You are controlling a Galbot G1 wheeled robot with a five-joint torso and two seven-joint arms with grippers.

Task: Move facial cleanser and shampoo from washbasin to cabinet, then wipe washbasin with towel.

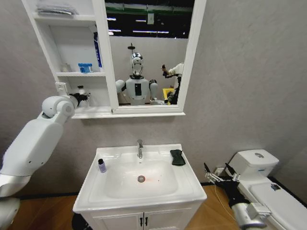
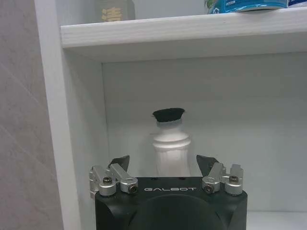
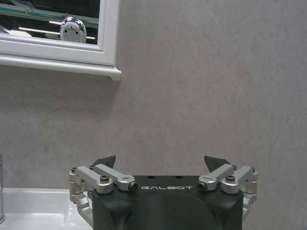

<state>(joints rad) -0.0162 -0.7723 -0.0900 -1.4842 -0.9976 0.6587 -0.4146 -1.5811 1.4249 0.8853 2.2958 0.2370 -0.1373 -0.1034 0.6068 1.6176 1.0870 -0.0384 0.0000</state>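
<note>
Left wrist view: white bottle (image 2: 170, 143) ahead of open left tool (image 2: 165, 165).

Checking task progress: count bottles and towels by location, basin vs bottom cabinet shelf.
Bottles on the washbasin: 1, purple bottle
Towels on the washbasin: 1, black towel
Bottles on the cabinet bottom shelf: 1, white bottle
Total: 3

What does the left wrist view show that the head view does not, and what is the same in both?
Left wrist view alone: the left pincer is open just in front of a white bottle with a black cap, its jaws apart from it. Head view alone: the washbasin, a small purple bottle, the black towel, the right pincer beside the basin. Both: the cabinet bottom compartment.
</note>
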